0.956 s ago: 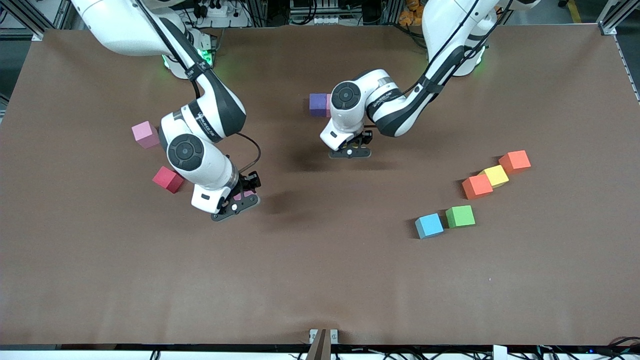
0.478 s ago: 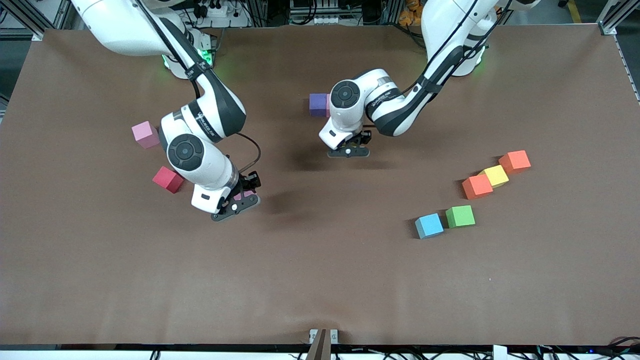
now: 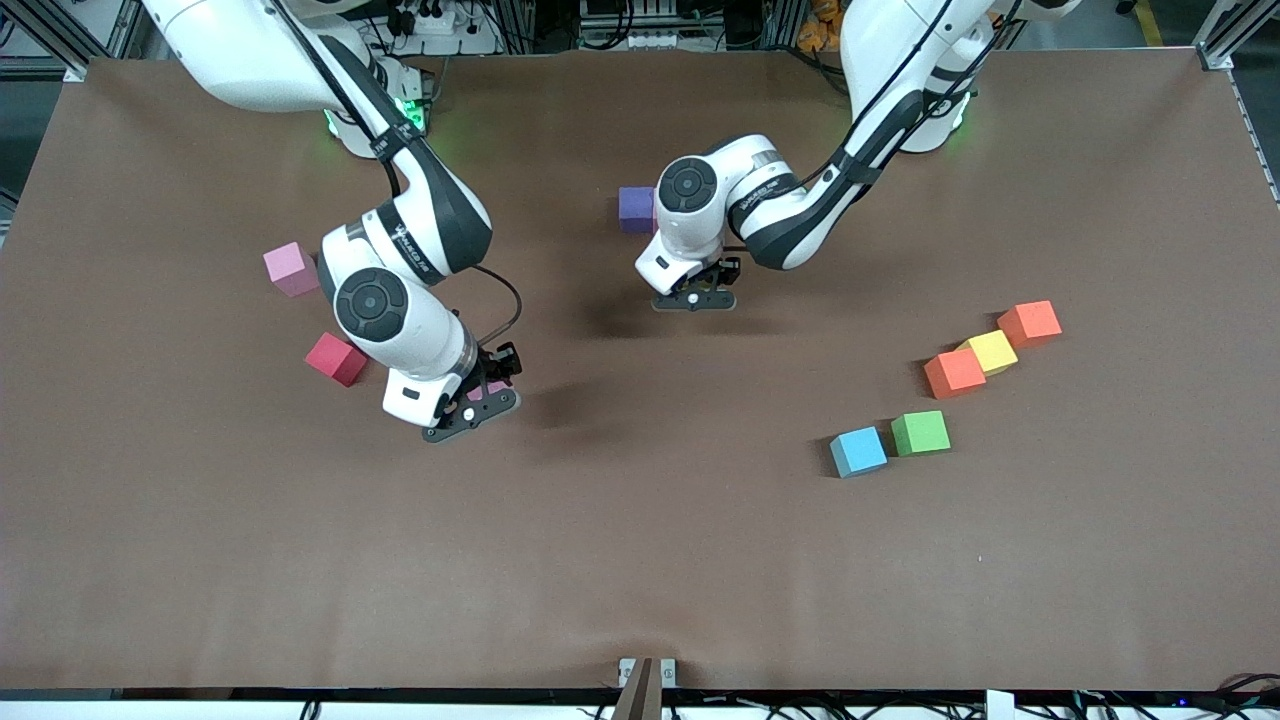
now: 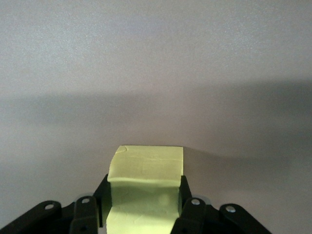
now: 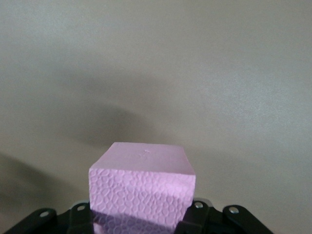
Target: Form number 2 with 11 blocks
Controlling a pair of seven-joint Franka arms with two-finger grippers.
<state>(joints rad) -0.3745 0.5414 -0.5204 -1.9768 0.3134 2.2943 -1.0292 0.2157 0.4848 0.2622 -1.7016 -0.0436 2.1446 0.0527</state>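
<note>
My left gripper (image 3: pixel 693 298) hangs over the middle of the table, shut on a pale yellow block (image 4: pixel 146 178); its fingers (image 4: pixel 185 195) press the block's sides in. My right gripper (image 3: pixel 470 405) is shut on a pink block (image 5: pixel 144 187) over the brown mat, beside a red block (image 3: pixel 336 358). Loose blocks lie on the table: pink (image 3: pixel 290 268), purple (image 3: pixel 634 208), two orange (image 3: pixel 1030 322) (image 3: pixel 954 372), yellow (image 3: pixel 992 350), green (image 3: pixel 920 432) and light blue (image 3: pixel 858 451). The number 2 is not formed yet.
The brown mat (image 3: pixel 640 560) covers the whole table. Both arms' bases (image 3: pixel 920 110) stand along the edge farthest from the front camera. A small metal bracket (image 3: pixel 646 672) sits at the mat's nearest edge.
My left gripper has drifted a little toward the purple block with the yellow block in it. The right arm has not moved.
</note>
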